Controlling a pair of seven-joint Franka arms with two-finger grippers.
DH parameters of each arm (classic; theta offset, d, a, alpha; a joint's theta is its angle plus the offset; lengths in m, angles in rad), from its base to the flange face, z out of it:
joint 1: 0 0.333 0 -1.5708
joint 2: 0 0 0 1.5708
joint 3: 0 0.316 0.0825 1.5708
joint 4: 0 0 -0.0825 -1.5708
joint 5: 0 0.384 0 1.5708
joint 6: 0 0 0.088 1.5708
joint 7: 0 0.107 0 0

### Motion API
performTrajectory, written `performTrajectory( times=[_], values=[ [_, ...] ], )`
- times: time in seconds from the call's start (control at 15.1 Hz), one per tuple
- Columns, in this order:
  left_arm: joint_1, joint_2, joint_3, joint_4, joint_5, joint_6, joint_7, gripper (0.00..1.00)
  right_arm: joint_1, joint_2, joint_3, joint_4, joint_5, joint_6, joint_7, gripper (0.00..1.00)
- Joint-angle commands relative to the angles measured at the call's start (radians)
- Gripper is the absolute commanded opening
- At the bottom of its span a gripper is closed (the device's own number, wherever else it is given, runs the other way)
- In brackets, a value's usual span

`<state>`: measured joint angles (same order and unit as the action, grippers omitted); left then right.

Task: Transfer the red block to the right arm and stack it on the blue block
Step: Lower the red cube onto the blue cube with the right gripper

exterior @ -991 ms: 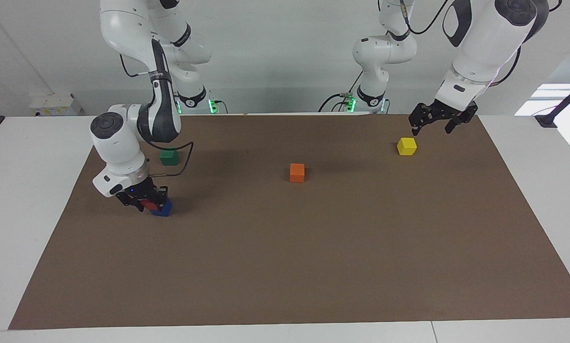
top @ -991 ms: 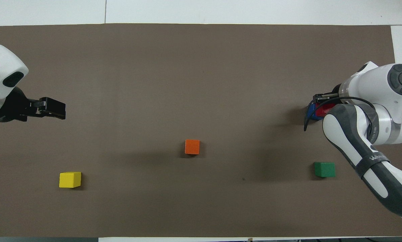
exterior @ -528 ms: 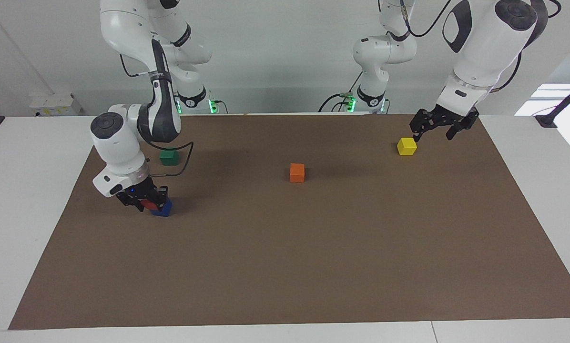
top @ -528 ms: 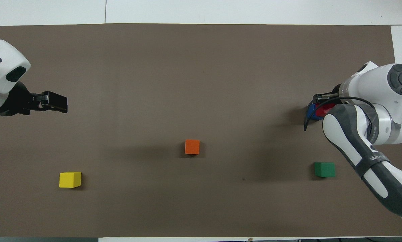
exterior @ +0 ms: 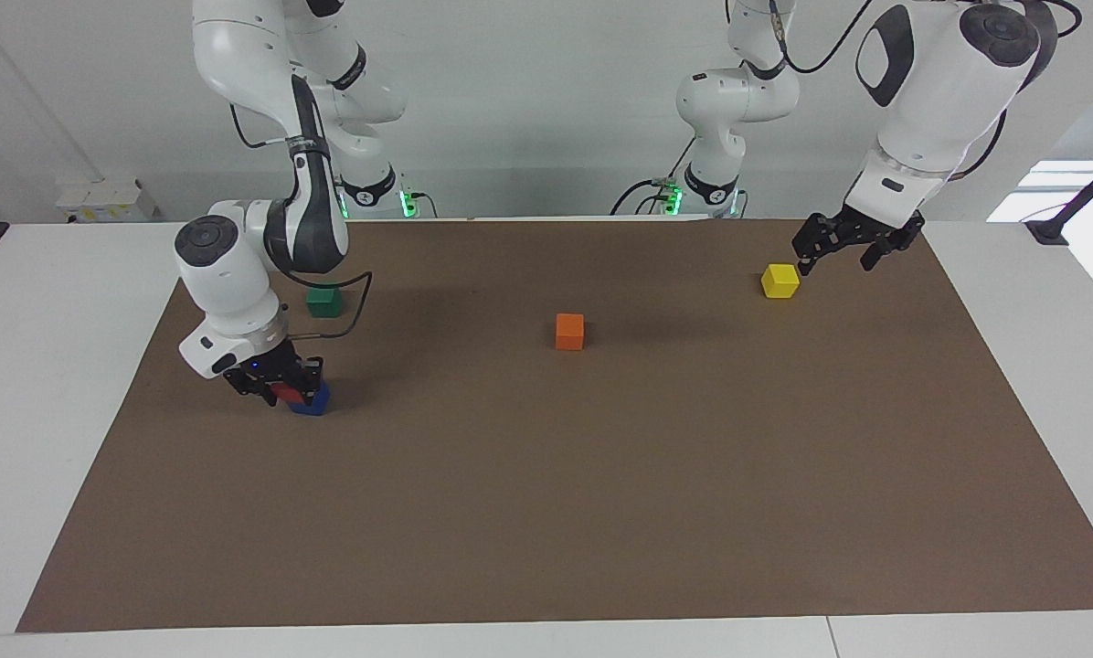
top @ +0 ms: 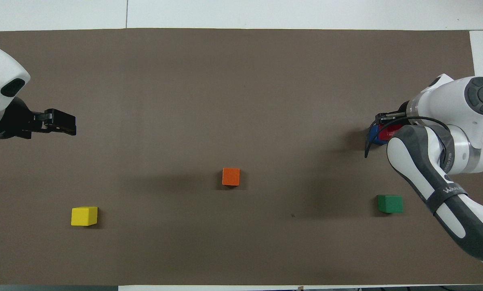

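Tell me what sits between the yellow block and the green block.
Only the orange block, roughly midway between the yellow block and green block, slightly farther from the robots; the overhead view shows it.

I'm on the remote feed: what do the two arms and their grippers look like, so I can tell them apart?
Both arms are glossy white with dark grey joint covers and black two-finger grippers. The right gripper has a small blue light at its mount and a thin black cable looping beside the wrist. The left gripper shows no blue light.

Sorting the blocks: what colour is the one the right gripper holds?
Red, clearest in the facing view.
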<state>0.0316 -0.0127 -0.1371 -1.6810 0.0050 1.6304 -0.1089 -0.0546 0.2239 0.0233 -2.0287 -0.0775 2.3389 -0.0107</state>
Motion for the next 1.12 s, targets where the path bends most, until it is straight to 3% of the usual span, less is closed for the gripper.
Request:
performTrajectory(
  times=[0.0, 0.46, 0.53, 0.92, 1.06],
  values=[
    [0.019, 0.0, -0.004, 0.009, -0.01, -0.023, 0.018, 1.0, -0.002, -0.006, 0.004, -0.016, -0.018, 0.002, -0.002, 0.0],
    [0.018, -0.006, -0.004, -0.005, -0.01, -0.024, 0.011, 1.0, -0.002, -0.006, 0.004, -0.018, -0.018, -0.003, -0.003, 0.0],
    [0.018, -0.006, -0.004, -0.006, -0.01, -0.024, 0.011, 1.0, -0.002, -0.006, 0.004, -0.018, -0.018, -0.01, -0.003, 0.07],
    [0.018, -0.007, -0.004, -0.005, -0.01, -0.02, 0.009, 1.0, -0.001, -0.006, 0.004, -0.016, -0.018, -0.015, -0.003, 0.77],
    [0.018, -0.009, -0.004, -0.006, -0.01, -0.026, 0.008, 1.0, -0.001, -0.006, 0.004, -0.016, -0.018, -0.015, -0.003, 0.91]
  ],
)
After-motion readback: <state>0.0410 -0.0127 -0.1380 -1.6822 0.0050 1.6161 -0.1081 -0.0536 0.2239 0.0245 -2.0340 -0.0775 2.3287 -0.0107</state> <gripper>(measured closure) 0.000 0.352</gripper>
